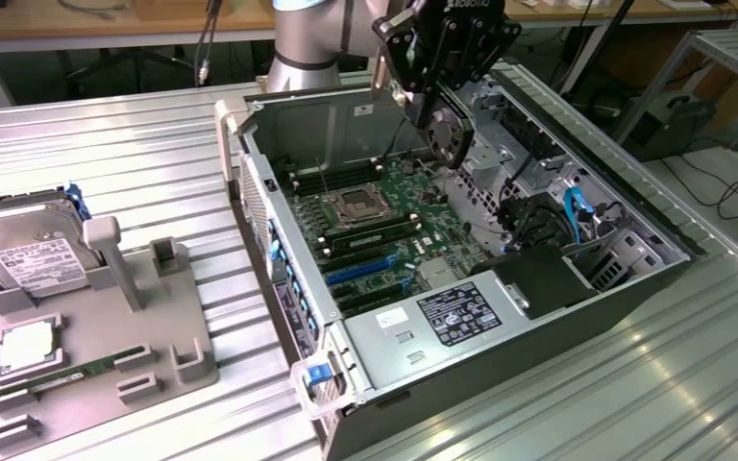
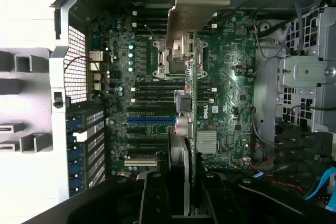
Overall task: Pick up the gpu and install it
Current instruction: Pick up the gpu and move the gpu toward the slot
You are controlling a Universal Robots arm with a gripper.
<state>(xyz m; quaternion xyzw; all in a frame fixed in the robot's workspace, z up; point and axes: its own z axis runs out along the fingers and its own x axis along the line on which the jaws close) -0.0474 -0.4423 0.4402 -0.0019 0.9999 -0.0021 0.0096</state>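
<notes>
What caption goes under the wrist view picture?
Black fingers grip the thin gpu card with silvery bracket, edge-on above the green motherboard.

Ribbed metal counter (image 1: 126,144). At the exterior view's left, grey fixture (image 1: 151,336) bearing a silver hard drive (image 1: 23,245), a square processor chip (image 1: 26,348) and a narrow green memory stick (image 1: 68,376). Just beside it, open computer case (image 1: 295,125): green motherboard (image 1: 402,216), processor socket (image 1: 350,205), labelled power supply (image 1: 463,314), blue cable (image 1: 575,216) toward the exterior view's right.
</notes>
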